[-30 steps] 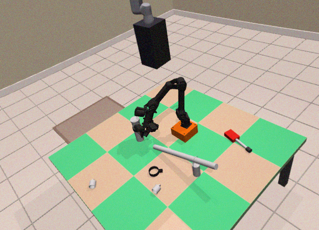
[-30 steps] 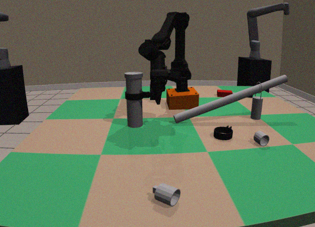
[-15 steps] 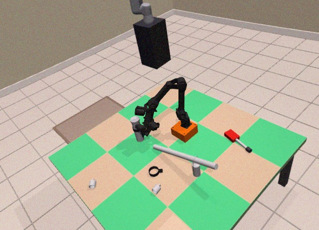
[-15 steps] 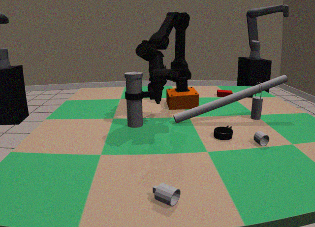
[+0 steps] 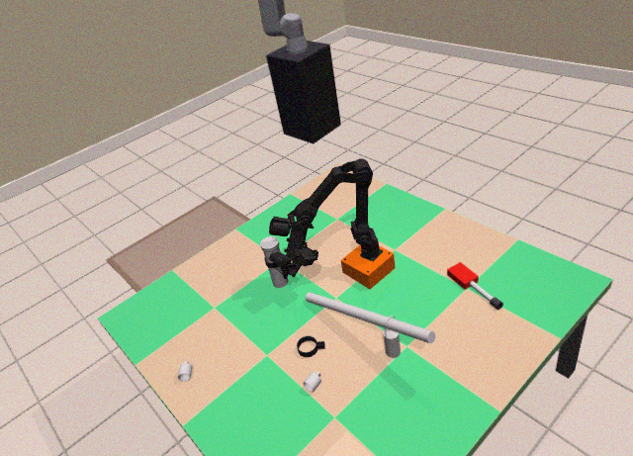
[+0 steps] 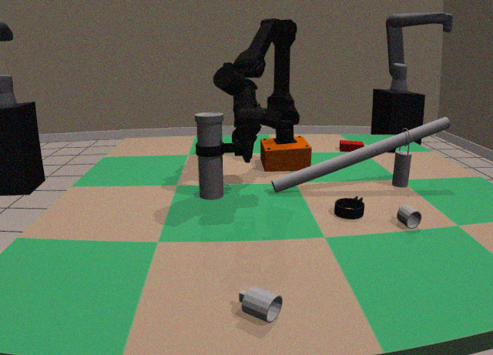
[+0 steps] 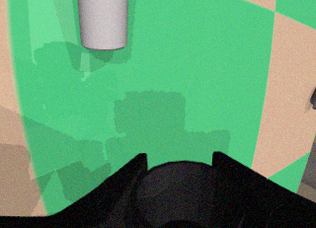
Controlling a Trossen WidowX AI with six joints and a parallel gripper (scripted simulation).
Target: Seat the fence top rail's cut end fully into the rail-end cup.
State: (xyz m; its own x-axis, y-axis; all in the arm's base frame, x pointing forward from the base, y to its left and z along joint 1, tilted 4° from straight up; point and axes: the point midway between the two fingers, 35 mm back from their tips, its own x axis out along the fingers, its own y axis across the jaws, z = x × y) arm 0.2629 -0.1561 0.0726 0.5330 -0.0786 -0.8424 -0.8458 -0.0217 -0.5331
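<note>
The big grey post point(image 5: 278, 278) point(image 6: 209, 176) stands on the checkered table point(image 5: 245, 415) left of the arm's orange base point(image 5: 368, 268) point(image 6: 285, 154). A black brace band point(image 6: 206, 149) circles the post a little below its cap. My gripper point(image 5: 290, 267) point(image 6: 243, 151) point(image 7: 180, 160) is right beside the post, shut on the dark rail-end cup point(image 7: 178, 198) that hangs on the band. The grey rail point(image 5: 357, 314) point(image 6: 358, 154) lies apart, slanted through the loop cap of the small post point(image 5: 391, 342) point(image 6: 400, 169). Its cut end rests on the table.
A spare black band point(image 5: 309, 346) point(image 6: 349, 206) and two loose grey cups point(image 5: 184, 371) point(image 5: 312, 381) point(image 6: 260, 303) point(image 6: 409, 216) lie on the near part of the table. A red-headed tool point(image 5: 462, 275) point(image 6: 350, 145) lies at the far right. Grey robot arms on black pedestals stand off the table.
</note>
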